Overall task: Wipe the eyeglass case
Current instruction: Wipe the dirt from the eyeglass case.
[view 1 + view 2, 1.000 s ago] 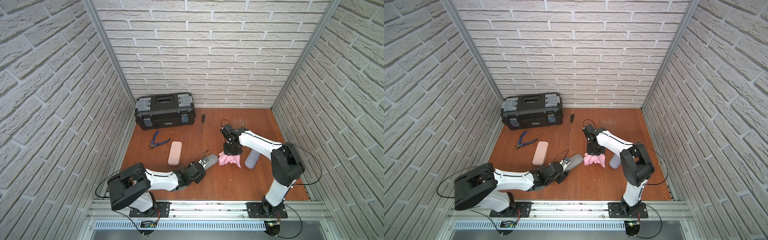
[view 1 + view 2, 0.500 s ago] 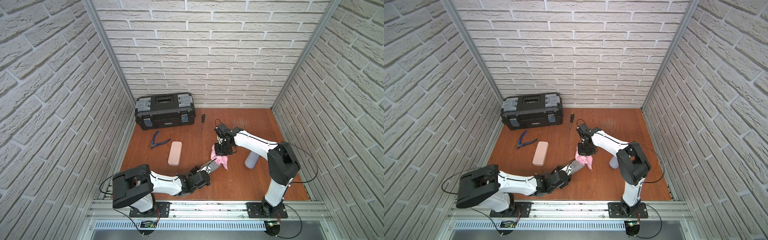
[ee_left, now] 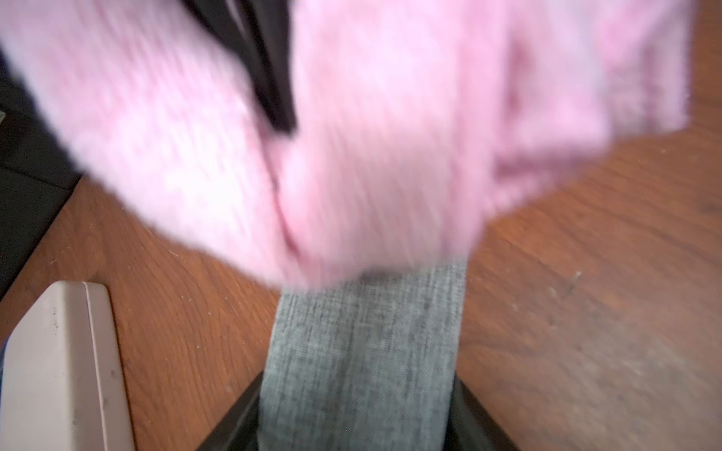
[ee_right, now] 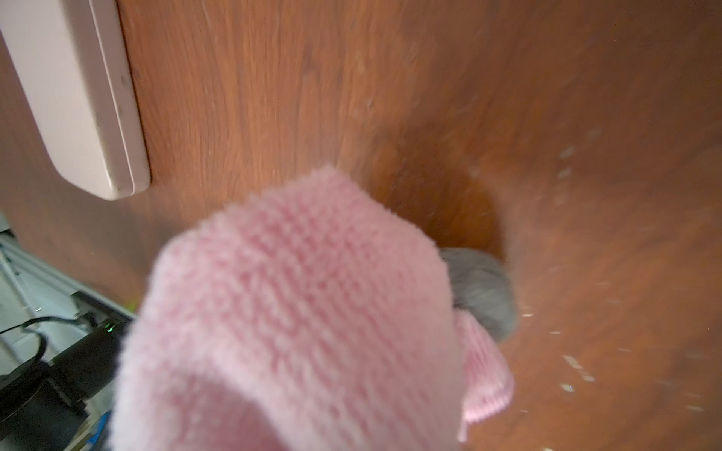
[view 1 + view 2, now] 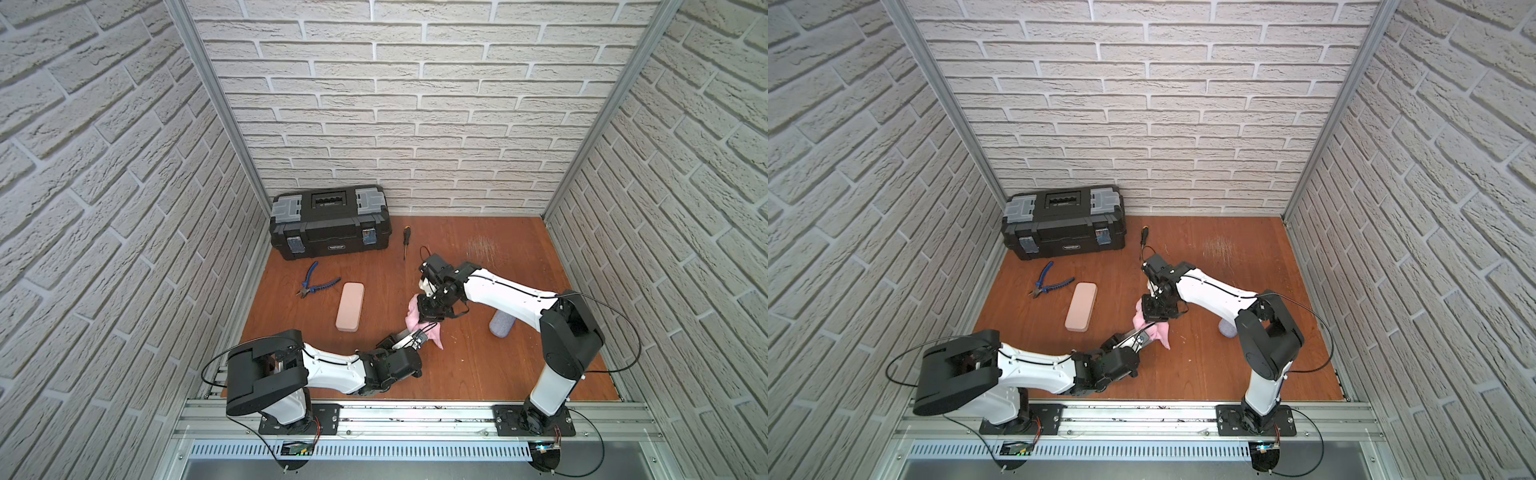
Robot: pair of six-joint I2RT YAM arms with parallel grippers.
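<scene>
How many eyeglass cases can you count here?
3: a beige case by the pliers; a grey case in the left gripper, partly under the pink cloth; a second grey case beside the right arm. The closed toolbox could hide more.

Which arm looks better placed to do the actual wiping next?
The right one. The right tool is shut on the pink cloth, which is draped over the free end of the grey eyeglass case. The left tool grips that case, so it probably just steadies it.

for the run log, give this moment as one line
phase: wipe contact | left gripper: shut on grey eyeglass case | right gripper: shut on pink cloth, draped over case
</scene>
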